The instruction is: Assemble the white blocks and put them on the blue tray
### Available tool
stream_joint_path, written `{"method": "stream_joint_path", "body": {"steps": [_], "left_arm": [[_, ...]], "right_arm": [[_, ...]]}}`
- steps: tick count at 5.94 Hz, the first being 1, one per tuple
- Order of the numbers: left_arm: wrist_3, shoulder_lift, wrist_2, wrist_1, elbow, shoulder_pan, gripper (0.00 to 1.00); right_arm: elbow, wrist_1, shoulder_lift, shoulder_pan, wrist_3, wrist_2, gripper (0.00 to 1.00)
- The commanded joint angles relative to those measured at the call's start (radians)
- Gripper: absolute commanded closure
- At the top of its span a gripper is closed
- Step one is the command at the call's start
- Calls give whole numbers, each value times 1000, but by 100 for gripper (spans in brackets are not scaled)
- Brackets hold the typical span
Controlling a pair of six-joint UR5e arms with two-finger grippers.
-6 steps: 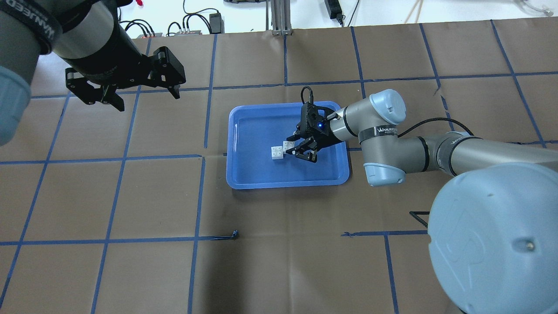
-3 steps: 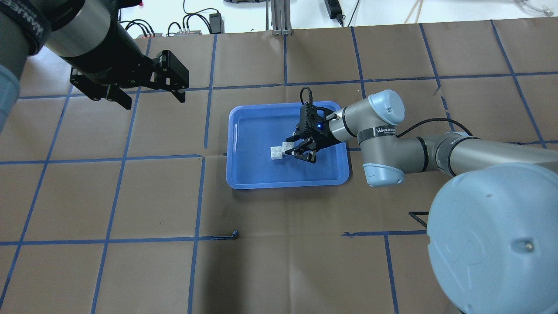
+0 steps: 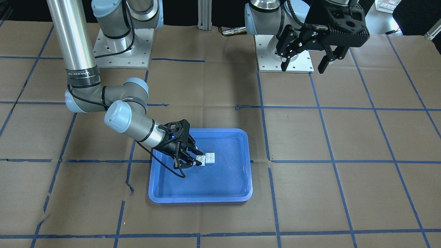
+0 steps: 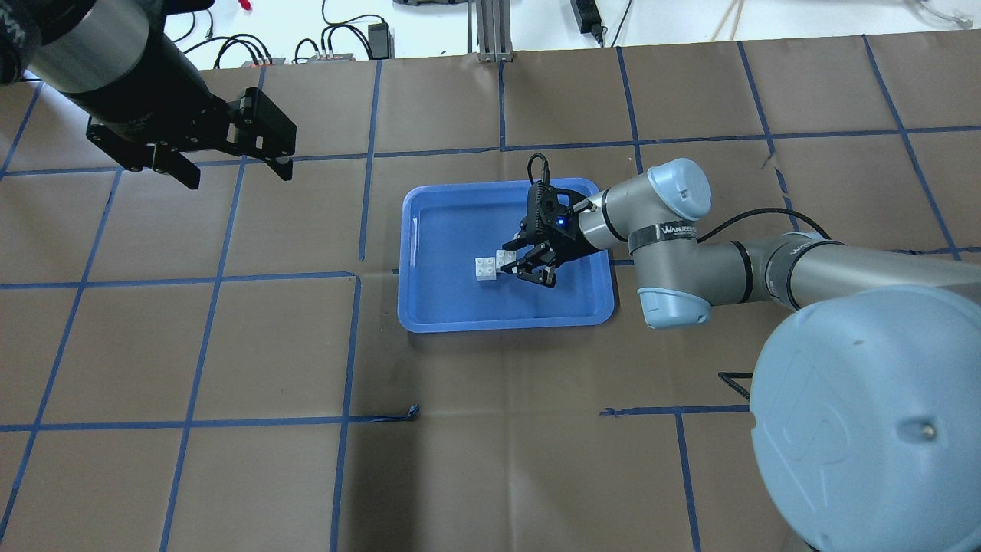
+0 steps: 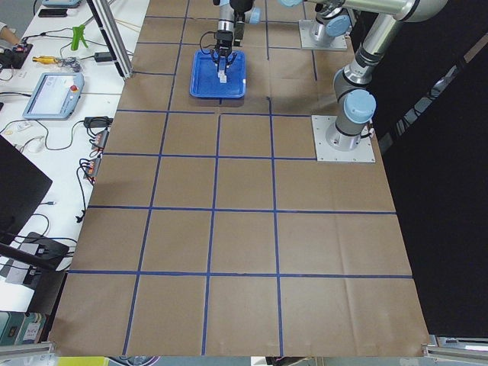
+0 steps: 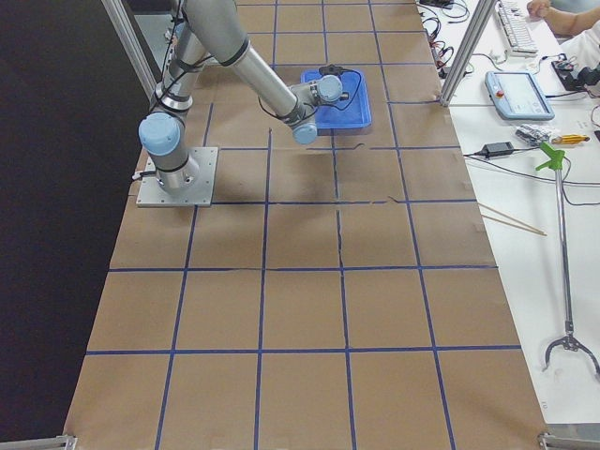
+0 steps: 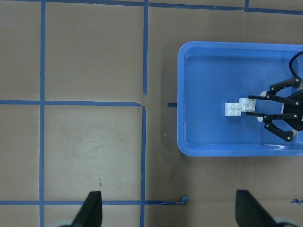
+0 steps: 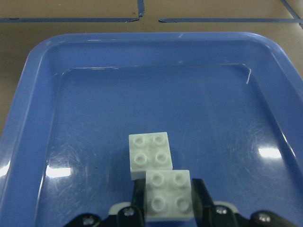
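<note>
Two white blocks sit joined in the blue tray, the near one overlapping a corner of the far one. They show in the overhead view, the front view and the left wrist view. My right gripper reaches low into the tray and is shut on the near block, its pads against the block's sides. My left gripper is open and empty, high above the table to the tray's far left; it also shows in the front view.
The table is covered in brown paper with a blue tape grid. The two arm bases stand on the robot's side. Cables and a power brick lie beyond the far edge. A side bench with tools runs along the operators' side.
My left gripper has moved left, away from the tray, still open. My right gripper and the blocks have barely shifted in the tray.
</note>
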Motion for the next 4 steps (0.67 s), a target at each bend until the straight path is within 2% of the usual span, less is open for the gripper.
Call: {"method": "stream_joint_path", "body": {"steps": [1, 4], "left_arm": [[10, 2, 2, 5, -6, 1, 1], [11, 0, -2, 11, -11, 10, 1]], "right_arm": [[0, 5, 0, 0, 2, -5, 60], [0, 7, -1, 2, 9, -7, 60]]}}
